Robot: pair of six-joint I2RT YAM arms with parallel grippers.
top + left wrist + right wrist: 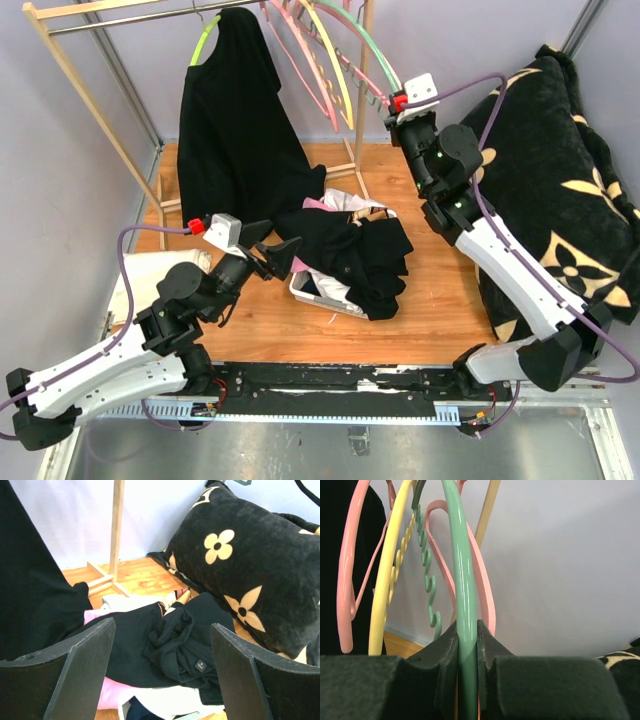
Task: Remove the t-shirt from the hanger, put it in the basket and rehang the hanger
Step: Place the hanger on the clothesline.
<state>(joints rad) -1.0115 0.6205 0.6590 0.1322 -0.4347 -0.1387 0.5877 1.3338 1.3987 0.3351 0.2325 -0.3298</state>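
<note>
A black t-shirt point(232, 120) hangs on a light green hanger point(203, 45) from the rack's rail at the back left; its edge shows in the left wrist view point(30, 595). My right gripper point(393, 103) is shut on a bare green hanger point(465, 610) among the empty hangers at the rail's right end. My left gripper point(275, 255) is open and empty, well above the table, facing the pile of clothes point(185, 640) in the basket.
A white basket point(315, 297) heaped with black, pink and white clothes sits mid-table. Pink point(347, 580) and yellow point(387, 580) empty hangers hang beside the green one. The wooden rack point(80, 95) stands at the back. A black flowered blanket point(560, 170) lies at the right.
</note>
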